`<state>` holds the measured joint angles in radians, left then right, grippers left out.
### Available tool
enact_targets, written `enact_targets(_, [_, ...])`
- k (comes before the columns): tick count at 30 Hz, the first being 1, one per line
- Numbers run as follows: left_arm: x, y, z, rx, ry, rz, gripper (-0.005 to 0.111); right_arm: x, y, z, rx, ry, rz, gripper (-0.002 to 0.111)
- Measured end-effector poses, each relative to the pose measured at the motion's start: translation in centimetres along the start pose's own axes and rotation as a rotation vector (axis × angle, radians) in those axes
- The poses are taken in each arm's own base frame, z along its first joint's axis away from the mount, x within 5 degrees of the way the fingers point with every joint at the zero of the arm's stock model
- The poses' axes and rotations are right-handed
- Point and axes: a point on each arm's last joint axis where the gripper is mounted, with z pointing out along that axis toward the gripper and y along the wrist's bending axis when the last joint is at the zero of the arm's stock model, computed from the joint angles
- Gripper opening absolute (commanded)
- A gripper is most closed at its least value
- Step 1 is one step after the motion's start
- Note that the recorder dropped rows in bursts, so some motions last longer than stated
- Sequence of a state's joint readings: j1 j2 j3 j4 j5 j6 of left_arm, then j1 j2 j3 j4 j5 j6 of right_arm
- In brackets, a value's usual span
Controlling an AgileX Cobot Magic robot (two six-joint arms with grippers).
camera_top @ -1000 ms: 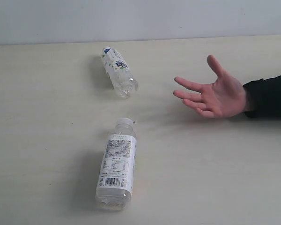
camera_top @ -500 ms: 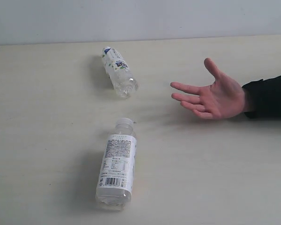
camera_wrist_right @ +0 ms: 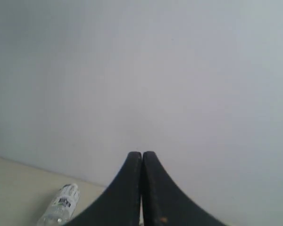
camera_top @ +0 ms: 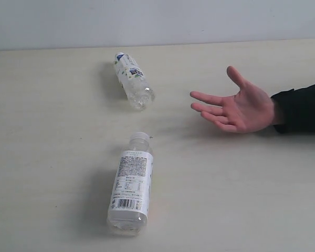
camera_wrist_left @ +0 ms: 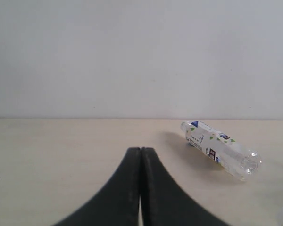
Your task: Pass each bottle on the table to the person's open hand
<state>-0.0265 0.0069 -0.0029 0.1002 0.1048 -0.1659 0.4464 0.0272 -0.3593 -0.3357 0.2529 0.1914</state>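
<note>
Pale cream bench [camera_top: 47,136] with faint wood grain fills the exterior view, and a plain grey-white wall [camera_top: 157,21] runs behind its far edge.

Two clear plastic bottles lie on their sides on the bench, well apart from each other. From the middle of that view, the white-label bottle [camera_top: 130,184] lies toward 6 o'clock. Its white cap [camera_top: 140,137] points to 12 o'clock and its base to 6 o'clock, and a barcode shows on the label near the base. The green-leaf bottle [camera_top: 132,79] lies toward 11 o'clock, slanted, with its capped end at 11 o'clock and its base at 5 o'clock.

Toward 3 o'clock is the open hand [camera_top: 241,107], palm up, with its fingers spread toward 9 o'clock and the thumb raised. It comes out of a black sleeve [camera_top: 302,107] at the 3 o'clock edge. The hand holds nothing, and both bottles are well apart from it. Whether it rests on the bench or hangs just over it I cannot tell.

The left tool [camera_wrist_left: 140,150] has its two black fingers pressed together and grips nothing, with the green-leaf bottle lying on the bench beyond it. The right tool [camera_wrist_right: 142,154] is likewise closed together and empty, seen against the wall. One bottle lies far off from it on the bench, too blurred to say which.
</note>
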Motion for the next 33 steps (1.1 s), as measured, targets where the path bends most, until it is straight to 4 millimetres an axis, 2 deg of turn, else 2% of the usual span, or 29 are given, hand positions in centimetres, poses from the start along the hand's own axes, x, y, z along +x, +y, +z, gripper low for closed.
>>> enact_targets(3, [0.0, 0.0, 0.0, 0.0, 0.0, 0.0, 0.0, 0.5, 0.2, 1.9, -0.008, 0.136, 0.05, 0.0])
enact_targets(7, [0.0, 0.0, 0.0, 0.0, 0.0, 0.0, 0.0, 0.0, 0.4, 5.8, -0.007, 0.4, 0.124, 0.0])
enact_targets(10, [0.0, 0.0, 0.0, 0.0, 0.0, 0.0, 0.0, -0.7, 1.0, 9.7, -0.048, 0.614, 0.157, 0.004])
enact_targets(13, [0.0, 0.0, 0.0, 0.0, 0.0, 0.0, 0.0, -1.5, 2.4, 14.3, -0.178, 0.784, 0.18, 0.01])
enact_targets(16, [0.0, 0.0, 0.0, 0.0, 0.0, 0.0, 0.0, -1.5, 3.9, 20.0, -0.289, 0.921, 0.2, 0.013])
enact_targets(20, [0.0, 0.0, 0.0, 0.0, 0.0, 0.0, 0.0, 0.4, 5.2, 27.6, -0.343, 1.066, 0.216, 0.021])
enact_targets(22, [0.0, 0.0, 0.0, 0.0, 0.0, 0.0, 0.0, 1.6, 5.7, 30.6, -0.345, 1.098, 0.224, 0.031])
enact_targets(23, [0.0, 0.0, 0.0, 0.0, 0.0, 0.0, 0.0, 2.6, 6.0, 32.7, -0.344, 1.115, 0.228, 0.037])
enact_targets(26, [0.0, 0.0, 0.0, 0.0, 0.0, 0.0, 0.0, 5.5, 6.7, 37.0, -0.334, 1.14, 0.236, 0.054])
enact_targets(29, [0.0, 0.0, 0.0, 0.0, 0.0, 0.0, 0.0, 9.1, 7.3, 40.6, -0.32, 1.143, 0.228, 0.069])
enact_targets(33, [0.0, 0.0, 0.0, 0.0, 0.0, 0.0, 0.0, 12.7, 7.9, 43.6, -0.301, 1.115, 0.221, 0.076])
